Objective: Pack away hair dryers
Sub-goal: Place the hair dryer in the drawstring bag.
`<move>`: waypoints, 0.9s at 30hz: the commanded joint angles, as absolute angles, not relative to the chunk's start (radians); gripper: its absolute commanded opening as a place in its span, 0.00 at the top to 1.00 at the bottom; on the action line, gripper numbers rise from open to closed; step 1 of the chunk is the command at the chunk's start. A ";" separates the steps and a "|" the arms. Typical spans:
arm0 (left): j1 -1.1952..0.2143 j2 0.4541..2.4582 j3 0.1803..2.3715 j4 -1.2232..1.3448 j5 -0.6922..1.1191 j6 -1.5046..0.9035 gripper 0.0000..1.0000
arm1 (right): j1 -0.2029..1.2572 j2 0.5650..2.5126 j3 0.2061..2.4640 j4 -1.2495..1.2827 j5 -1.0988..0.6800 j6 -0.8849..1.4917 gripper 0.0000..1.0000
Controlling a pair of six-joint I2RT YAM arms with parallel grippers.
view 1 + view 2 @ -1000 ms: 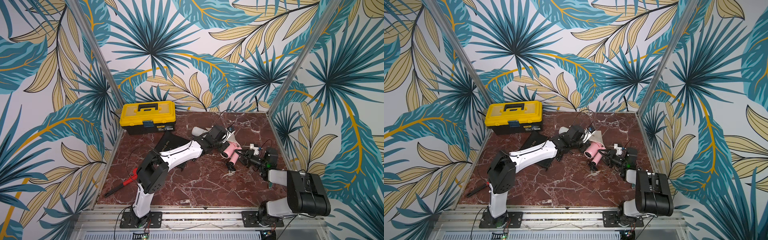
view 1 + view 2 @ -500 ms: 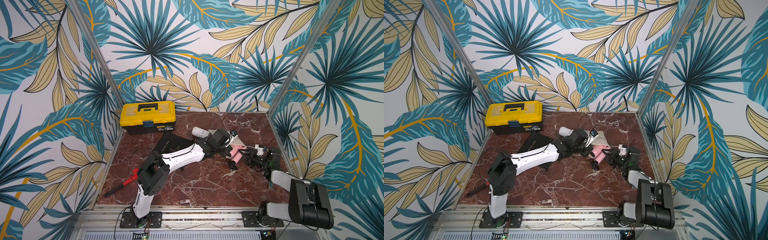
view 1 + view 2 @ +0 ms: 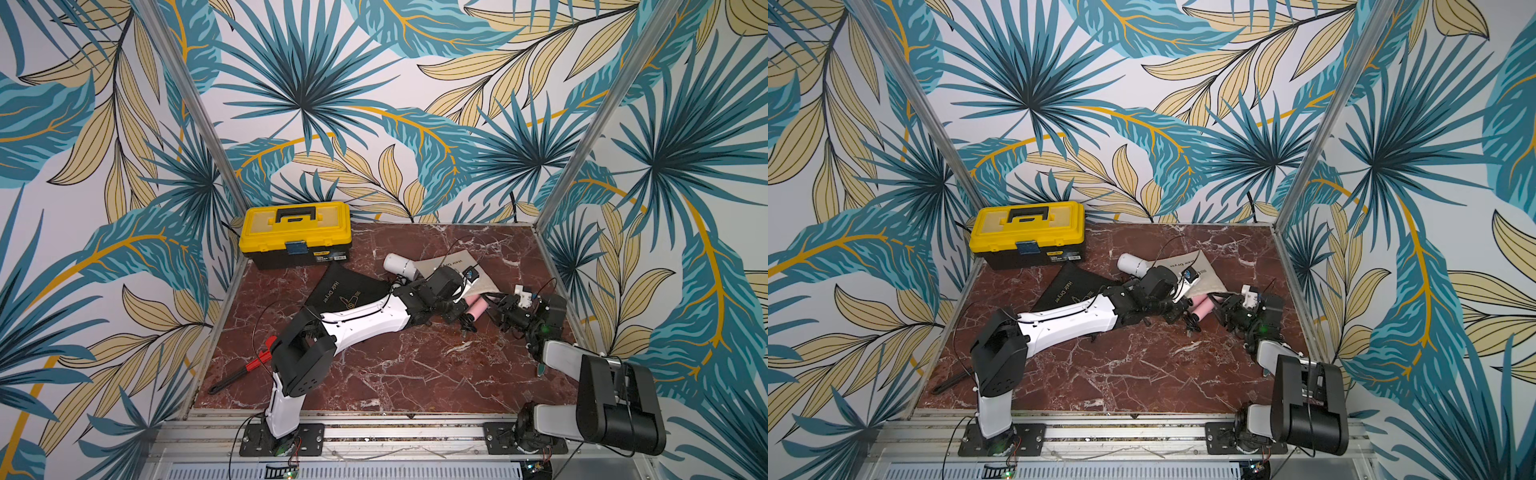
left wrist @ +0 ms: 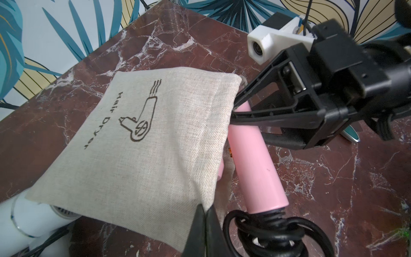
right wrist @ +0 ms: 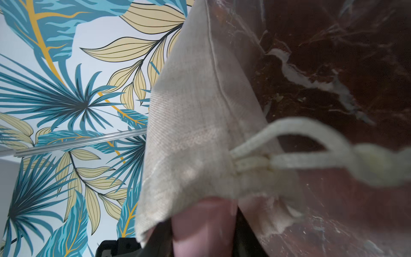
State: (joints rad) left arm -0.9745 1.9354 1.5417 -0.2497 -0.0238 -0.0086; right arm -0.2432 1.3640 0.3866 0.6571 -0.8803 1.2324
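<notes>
- The left fingers (image 4: 201, 224) are pressed together on the hem of the beige bag (image 4: 144, 138), pinching the cloth at one corner of its open mouth.
- The right fingers (image 4: 255, 115) stand partly apart at the opposite corner of the mouth, with the pink hair dryer (image 4: 255, 160) running between them. They seem clamped on its slim handle, though the cloth hides the tips.
- The pink hair dryer lies low over the tabletop (image 4: 333, 178). Its far end is under the bag's cloth, beyond the right fingers. Its handle sticks out of the mouth towards the left fingers.
- Its black cord (image 4: 266, 231) is coiled at the handle's foot, just beside the left fingers.
- In the right wrist view, the pink body (image 5: 200, 224) shows between two dark fingers. The bag's cloth (image 5: 189, 133) is draped over it, and a drawstring loop hangs loose to one side.
- The white hair dryer (image 3: 399, 266) lies outside the bag at its closed end. It is partly under a corner of the cloth and well apart from both pairs of fingers.
- A black bag (image 3: 345, 291) lies flat beside the left arm, and a yellow toolbox (image 3: 295, 232) stands further back.
</notes>
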 commanded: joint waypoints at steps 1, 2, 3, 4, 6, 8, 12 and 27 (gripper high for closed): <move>-0.979 1.936 1.585 -0.226 -0.042 -0.004 1.00 | -0.225 1.346 0.379 0.720 -0.951 1.233 1.00; -0.979 1.941 1.600 -0.225 -0.041 -0.002 1.00 | -0.216 1.332 0.389 0.649 -0.947 1.191 1.00; -0.979 1.945 1.616 -0.225 -0.035 -0.001 1.00 | -0.211 1.312 0.397 0.588 -0.935 1.152 1.00; -0.980 1.945 1.625 -0.225 -0.029 -0.004 1.00 | -0.211 1.294 0.397 0.559 -0.921 1.135 1.00; -0.982 1.938 1.625 -0.226 -0.016 -0.008 1.00 | -0.211 1.269 0.408 0.536 -0.907 1.126 1.00; -0.986 1.930 1.609 -0.225 -0.014 -0.005 1.00 | -0.214 1.260 0.424 0.503 -0.892 1.116 1.00; -0.991 1.907 1.557 -0.225 -0.008 -0.008 1.00 | -0.216 1.275 0.426 0.537 -0.844 1.142 1.00; -1.000 1.917 1.560 -0.226 0.000 0.023 1.00 | -0.190 1.304 0.479 0.397 -0.961 0.984 1.00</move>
